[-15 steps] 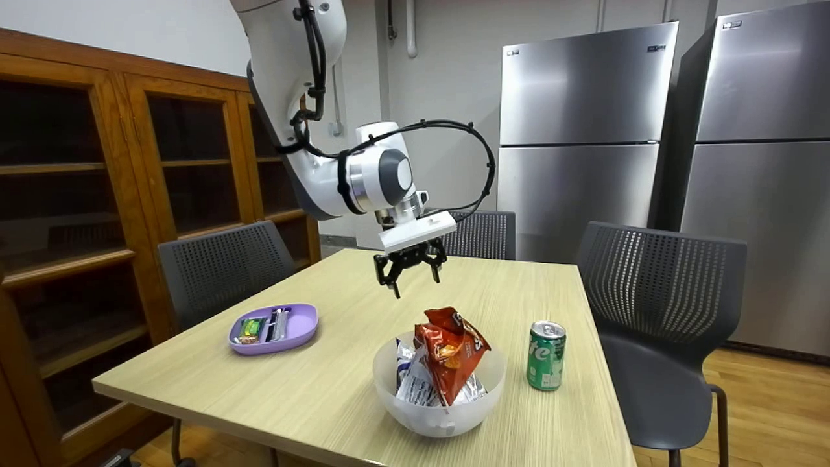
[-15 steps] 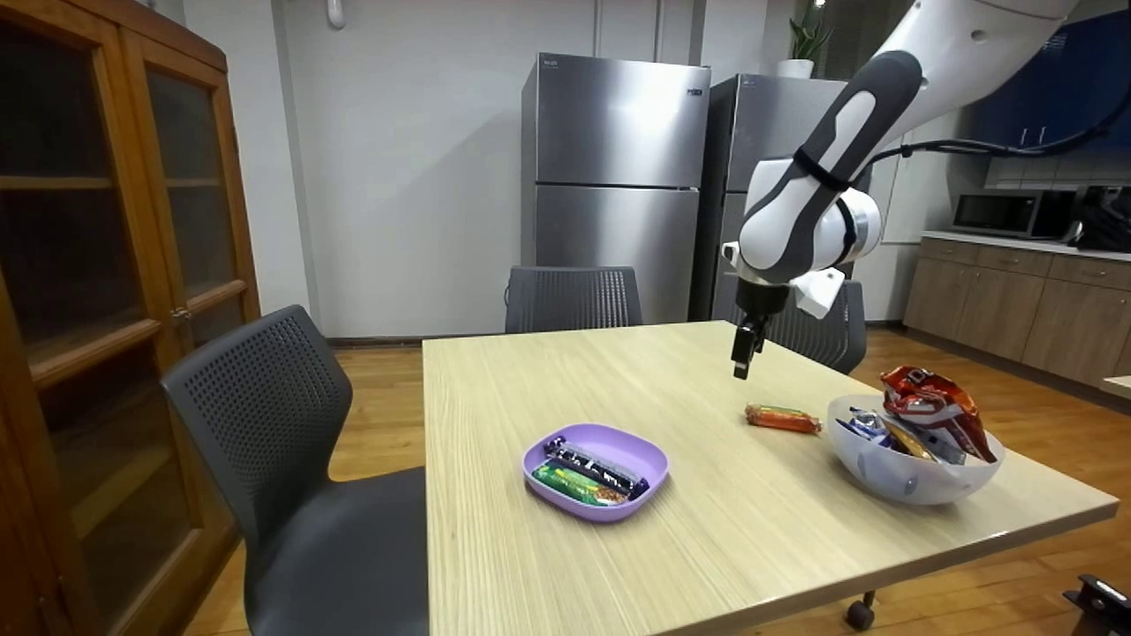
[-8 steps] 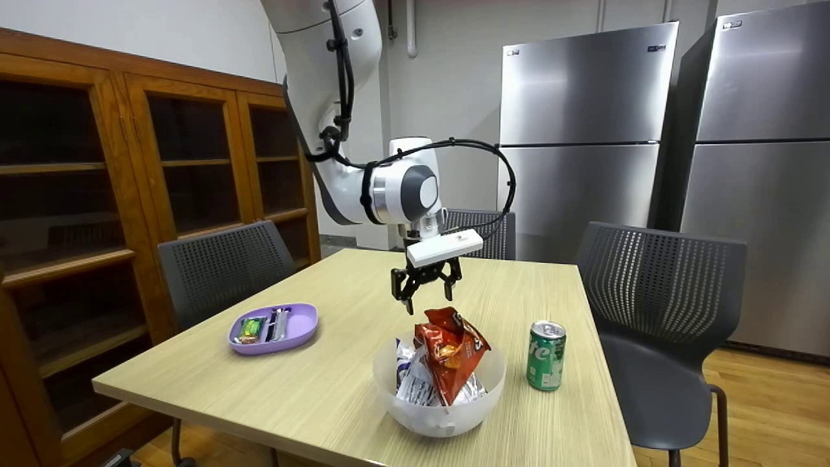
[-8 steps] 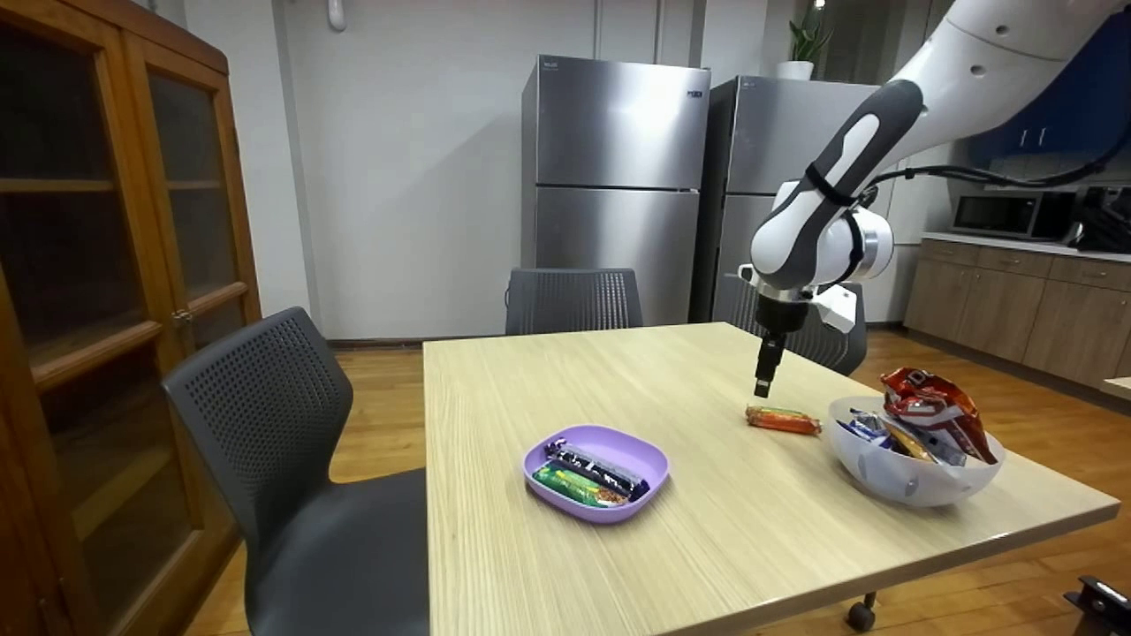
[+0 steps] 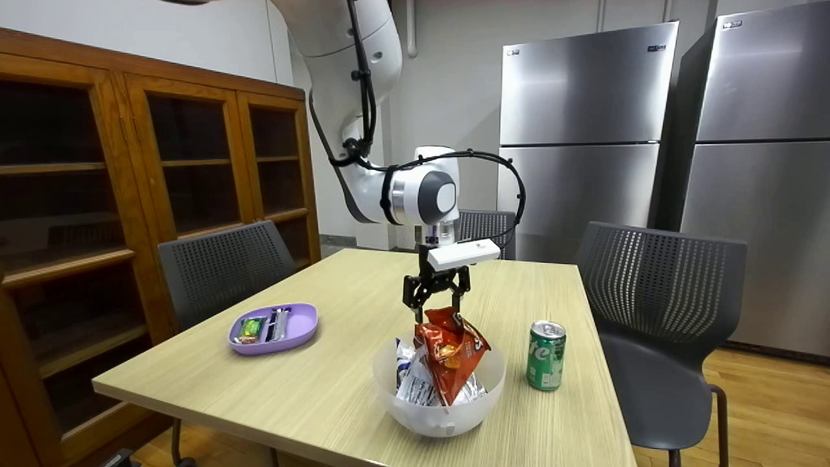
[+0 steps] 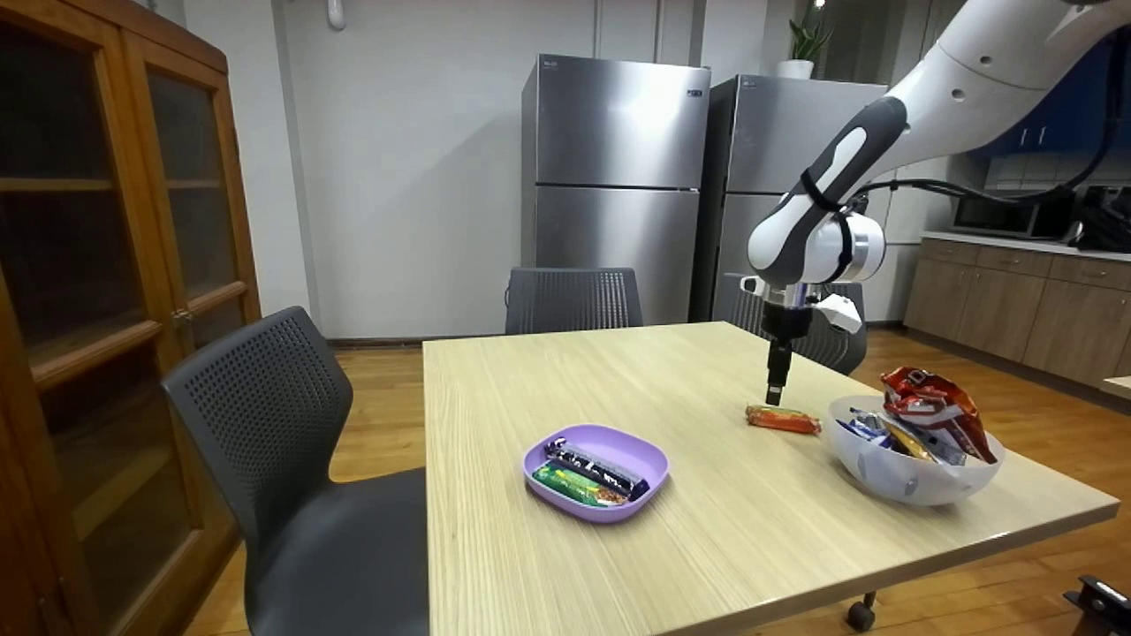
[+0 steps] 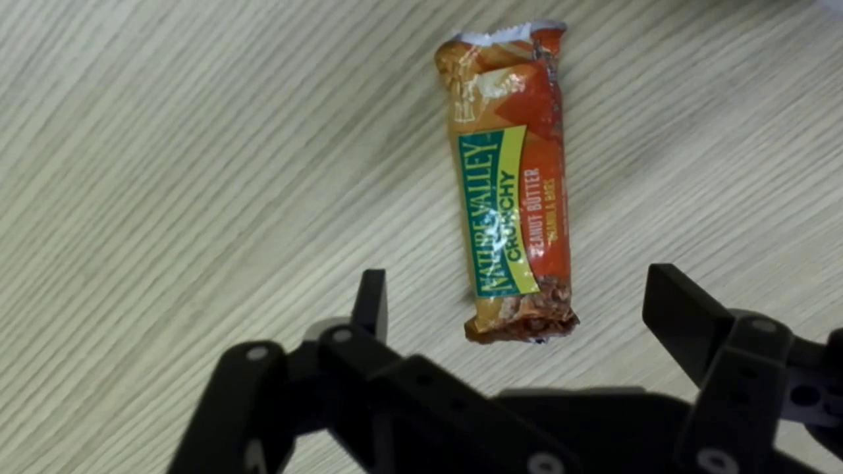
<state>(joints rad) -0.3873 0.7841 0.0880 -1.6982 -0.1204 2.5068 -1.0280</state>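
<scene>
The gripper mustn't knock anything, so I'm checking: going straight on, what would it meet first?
Likely the table, with the open gripper straddling the granola bar; exact depth is unclear.

The white arm (image 6: 923,115) has a black end effector (image 6: 775,395).

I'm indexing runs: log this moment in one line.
gripper: open, empty, above bar | bar: on table, near bowl | bowl: holds red bag | can: upright
</scene>
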